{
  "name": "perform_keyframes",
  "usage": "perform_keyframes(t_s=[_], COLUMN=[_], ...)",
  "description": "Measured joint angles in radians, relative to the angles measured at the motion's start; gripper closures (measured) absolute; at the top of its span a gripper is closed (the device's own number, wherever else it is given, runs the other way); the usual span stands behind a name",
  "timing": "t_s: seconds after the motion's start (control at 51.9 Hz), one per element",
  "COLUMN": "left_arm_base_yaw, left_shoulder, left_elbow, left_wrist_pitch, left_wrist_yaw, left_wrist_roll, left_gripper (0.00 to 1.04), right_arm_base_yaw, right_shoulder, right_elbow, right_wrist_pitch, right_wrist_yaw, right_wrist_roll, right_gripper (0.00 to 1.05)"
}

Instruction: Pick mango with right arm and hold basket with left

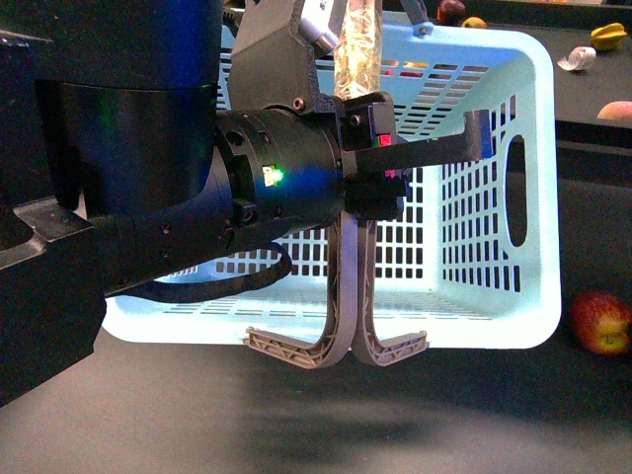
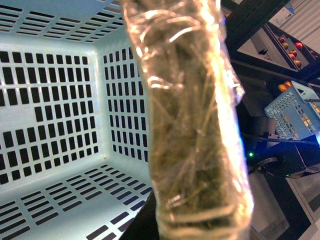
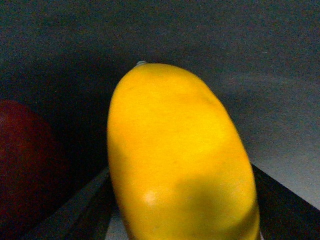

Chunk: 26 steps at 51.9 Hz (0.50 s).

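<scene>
1. Apple (image 1: 600, 322): red and yellow, resting on the dark table (image 1: 296, 425) at the right.
2. Starfruit (image 1: 608, 36): ridged, yellow-orange, at the far right.
3. White curled object (image 1: 578, 58): just beside the starfruit; its kind cannot be told.
4. Pink-orange fruit (image 1: 617, 110): cut off by the right edge.
5. Dark red fruit (image 1: 451, 10): round, at the far edge.
6. Blue slotted crate (image 2: 295, 112): holds fruit, in the left wrist view's background, near a shelf (image 2: 292, 47) of small red fruits.
7. Dark red blurred shape (image 3: 25, 165): rounded, in the right wrist view.
</scene>
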Motion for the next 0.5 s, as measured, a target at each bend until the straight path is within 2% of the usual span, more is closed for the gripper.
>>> perform_keyframes(t_s=[0.077, 0.154, 0.501], left_arm_base_yaw=[0.000, 0.000, 0.000], left_shoulder=[0.000, 0.000, 0.000], left_elbow=[0.000, 0.000, 0.000], left_wrist_pitch=[0.000, 0.000, 0.000], left_wrist_yaw=[0.000, 0.000, 0.000], left_wrist_roll=[0.000, 0.000, 0.000], left_gripper=[1.00, 1.00, 1.00], right_arm_base_yaw=[0.000, 0.000, -0.003], right_shoulder=[0.000, 0.000, -0.119], right_elbow=[-0.001, -0.006, -0.139], right_wrist_pitch=[0.001, 0.007, 0.046], right_wrist_yaw=[-0.003, -0.011, -0.130], right_wrist_roll=[0.000, 0.001, 0.034], right_gripper=[0.39, 0.45, 0.48])
